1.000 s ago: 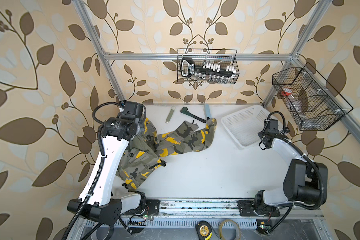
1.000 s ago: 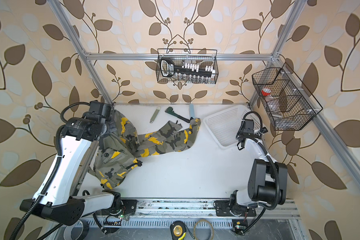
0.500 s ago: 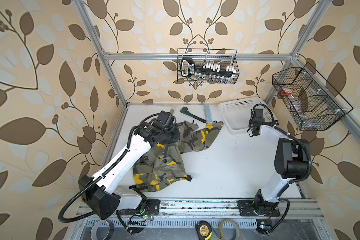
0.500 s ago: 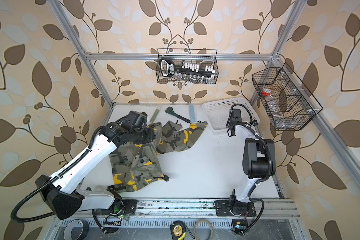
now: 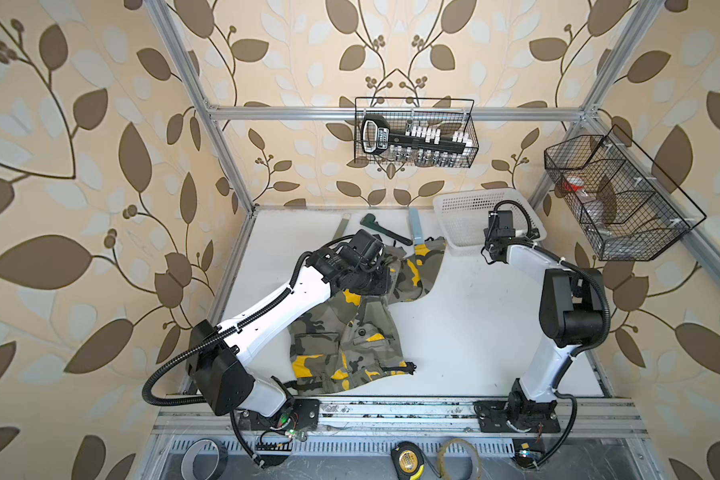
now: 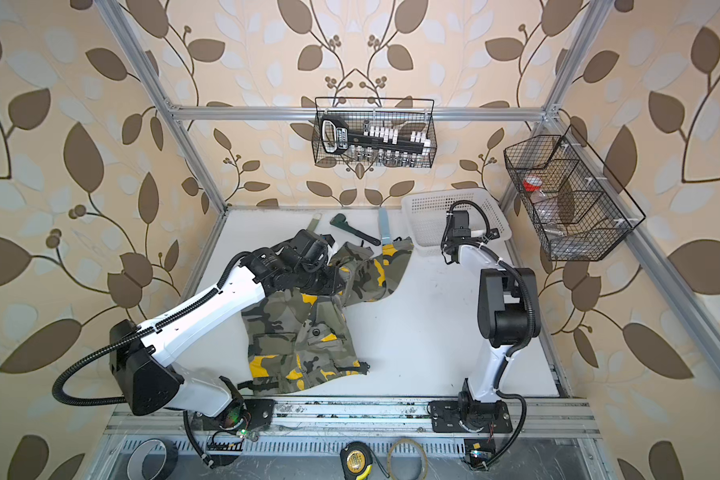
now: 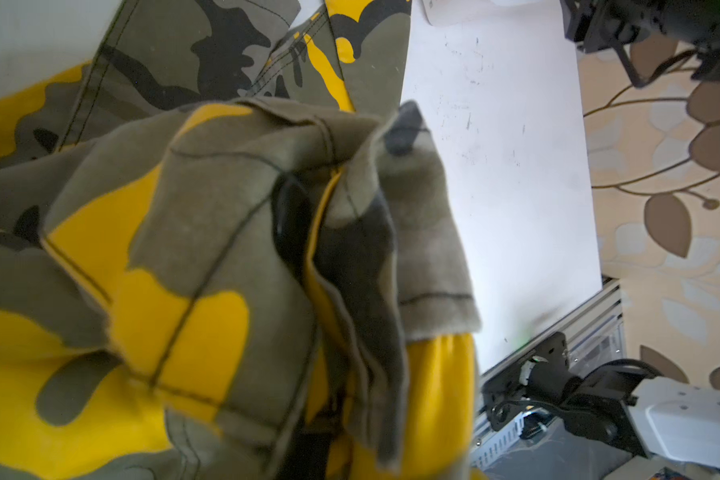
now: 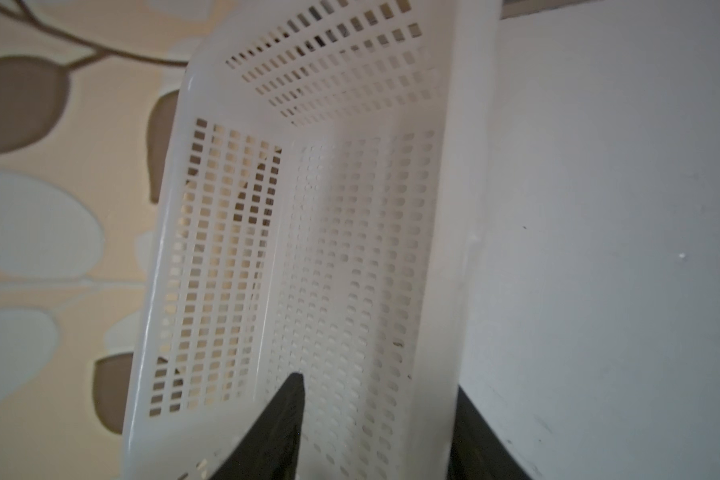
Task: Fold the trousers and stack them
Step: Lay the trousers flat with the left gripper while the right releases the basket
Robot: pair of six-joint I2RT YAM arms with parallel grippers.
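Draping trousers hide left fingers, grip unclear; right fingers parted astride basket rim.

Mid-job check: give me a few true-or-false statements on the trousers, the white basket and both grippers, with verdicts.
1. The trousers lie inside the white basket. False: they lie on the table, beside it.
2. The right gripper straddles the white basket's wall, jaws apart. True.
3. The left gripper is over the trousers. True.
4. The wire basket on the back wall is empty. False: it holds a socket set.
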